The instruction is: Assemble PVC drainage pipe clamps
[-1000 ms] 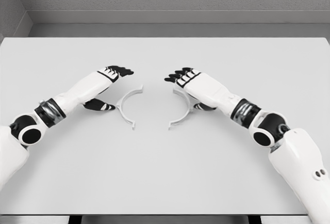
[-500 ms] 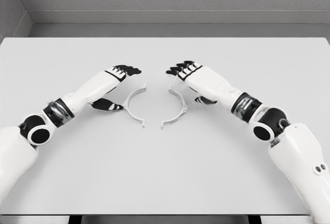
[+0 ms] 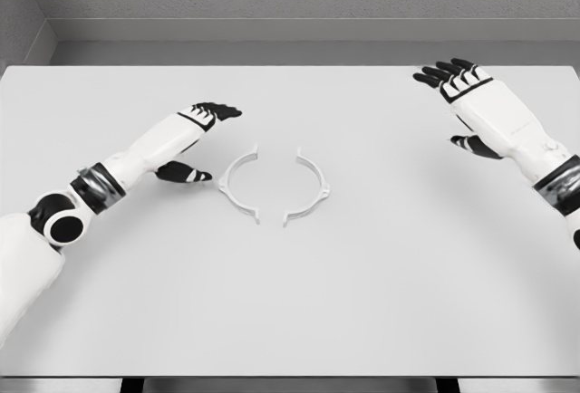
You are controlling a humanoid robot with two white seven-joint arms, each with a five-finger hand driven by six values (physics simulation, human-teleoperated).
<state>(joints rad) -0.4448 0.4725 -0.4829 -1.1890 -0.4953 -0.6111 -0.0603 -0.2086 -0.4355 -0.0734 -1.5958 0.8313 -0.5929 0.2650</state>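
I have two white clamp halves flat on the table (image 3: 290, 311), near its middle: the left half (image 3: 239, 185) and the right half (image 3: 308, 186) face each other with their open sides inward, a gap between their ends at top and bottom, so the ring is not closed.

My left hand (image 3: 186, 144) sits just beside the left half, fingers extended, thumb low near the arc, holding nothing. My right hand (image 3: 471, 103) is well apart from the right half, up toward the far right of the table, fingers spread, also empty.

The risk I see: these halves are thin and light (they will likely skate on a smooth top). If I push the left half alone, it may shove the right one along or twist it, and the ends will miss each other. With nothing bracing the right half, any contact off the arc's middle could spin a piece.

Nothing else lies on the table, and I see nothing in the way of either hand.
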